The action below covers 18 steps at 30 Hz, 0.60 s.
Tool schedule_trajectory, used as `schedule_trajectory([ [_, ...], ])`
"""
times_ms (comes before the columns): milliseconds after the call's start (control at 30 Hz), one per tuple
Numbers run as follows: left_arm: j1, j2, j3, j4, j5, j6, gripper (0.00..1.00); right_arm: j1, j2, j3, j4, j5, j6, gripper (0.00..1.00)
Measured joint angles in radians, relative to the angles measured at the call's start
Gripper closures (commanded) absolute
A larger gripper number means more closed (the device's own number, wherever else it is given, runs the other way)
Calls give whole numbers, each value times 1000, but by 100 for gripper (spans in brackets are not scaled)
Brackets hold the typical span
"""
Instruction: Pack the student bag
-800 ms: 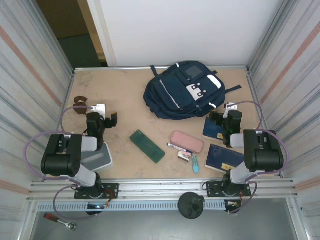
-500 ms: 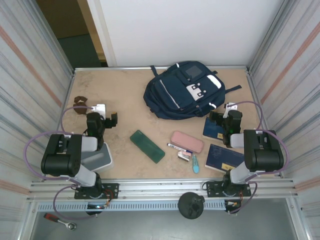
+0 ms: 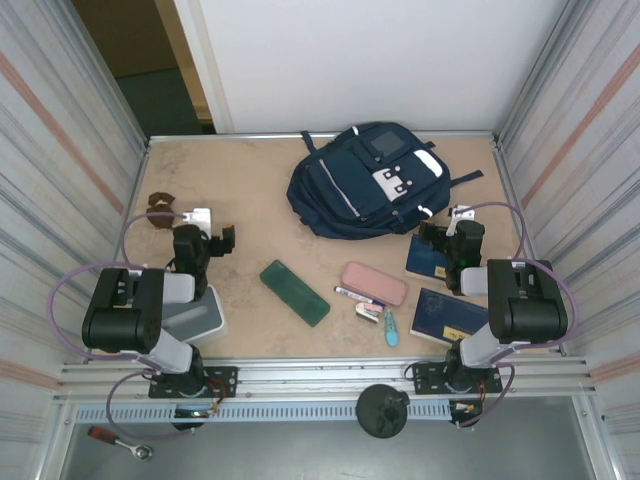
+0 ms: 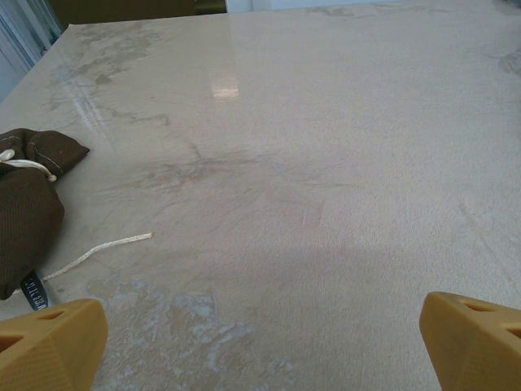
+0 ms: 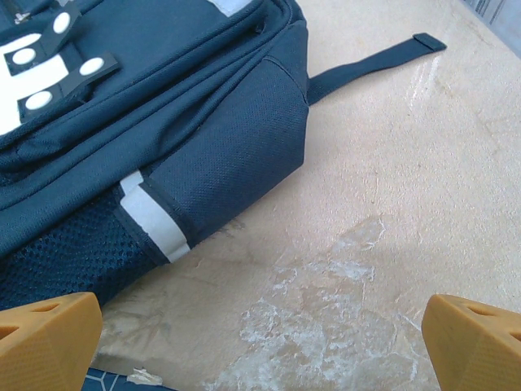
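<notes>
Nothing has moved: my left tool and right tool stay released, empty; the student bag lies unopened, packing not begun.

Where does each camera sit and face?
Top external: above and behind, looking down on table, student bag, left gripper, right gripper.
Left wrist: on left gripper, facing table and brown pouch; open fingertips show.
Right wrist: on right gripper, facing student bag's side; open fingertips show.
Shared: top and right wrist see bag; top and left wrist, pouch.
</notes>
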Motion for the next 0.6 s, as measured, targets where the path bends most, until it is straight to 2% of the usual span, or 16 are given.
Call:
schedule_trajectory([
  [600,3,0,0,0,16,-1,1,2,0,0,0,5,0,1],
])
